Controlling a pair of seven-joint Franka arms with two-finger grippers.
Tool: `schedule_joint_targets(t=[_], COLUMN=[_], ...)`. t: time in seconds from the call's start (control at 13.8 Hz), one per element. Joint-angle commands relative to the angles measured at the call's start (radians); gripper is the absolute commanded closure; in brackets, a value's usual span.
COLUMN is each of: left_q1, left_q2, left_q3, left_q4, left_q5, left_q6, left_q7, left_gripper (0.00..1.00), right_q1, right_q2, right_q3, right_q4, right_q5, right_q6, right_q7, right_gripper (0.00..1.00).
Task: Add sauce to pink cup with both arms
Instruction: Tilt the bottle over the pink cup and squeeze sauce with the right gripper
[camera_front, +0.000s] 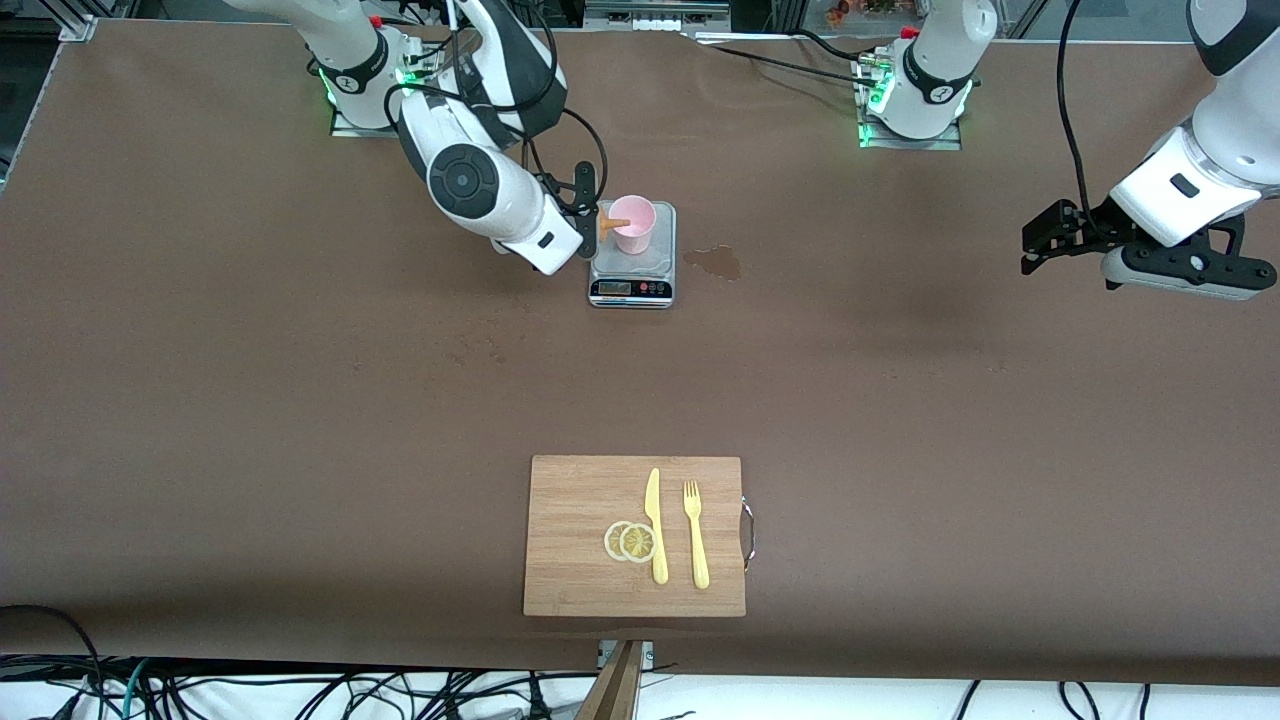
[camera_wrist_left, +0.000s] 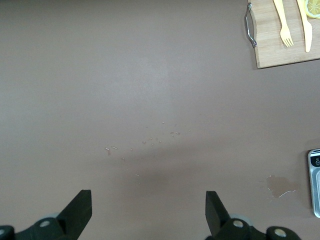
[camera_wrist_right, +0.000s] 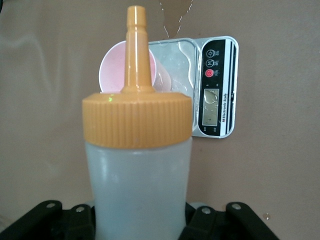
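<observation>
The pink cup (camera_front: 634, 222) stands on a small kitchen scale (camera_front: 632, 288). My right gripper (camera_front: 586, 212) is shut on the sauce bottle (camera_wrist_right: 137, 180) and holds it tipped on its side beside the cup. The orange nozzle (camera_front: 616, 224) reaches over the cup's rim. In the right wrist view the nozzle (camera_wrist_right: 136, 50) lies across the cup's pink opening (camera_wrist_right: 112, 70), with the scale (camera_wrist_right: 216, 85) beside it. No sauce shows in the cup. My left gripper (camera_front: 1036, 246) is open and empty, waiting above bare table at the left arm's end; it also shows in the left wrist view (camera_wrist_left: 147, 210).
A wet stain (camera_front: 716, 262) marks the table beside the scale, toward the left arm's end. A wooden cutting board (camera_front: 575, 500) lies near the front edge with a yellow knife (camera_front: 656, 525), a yellow fork (camera_front: 695, 535) and two lemon slices (camera_front: 629, 541).
</observation>
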Motion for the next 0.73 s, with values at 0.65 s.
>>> schedule_joint_targets(t=[0.65], left_q1=[-0.006], left_q2=[0.004], left_q3=[0.012], left_q4=[0.012], left_q5=[-0.022], left_q6=[-0.017], left_q7=[0.026], left_gripper=[0.00], right_q1=[-0.017], right_q2=[-0.051], right_q3=[0.076], right_q4=[-0.104], right_q5=[-0.132], right_q6=[0.009], right_q7=[0.079], right_gripper=[1.00])
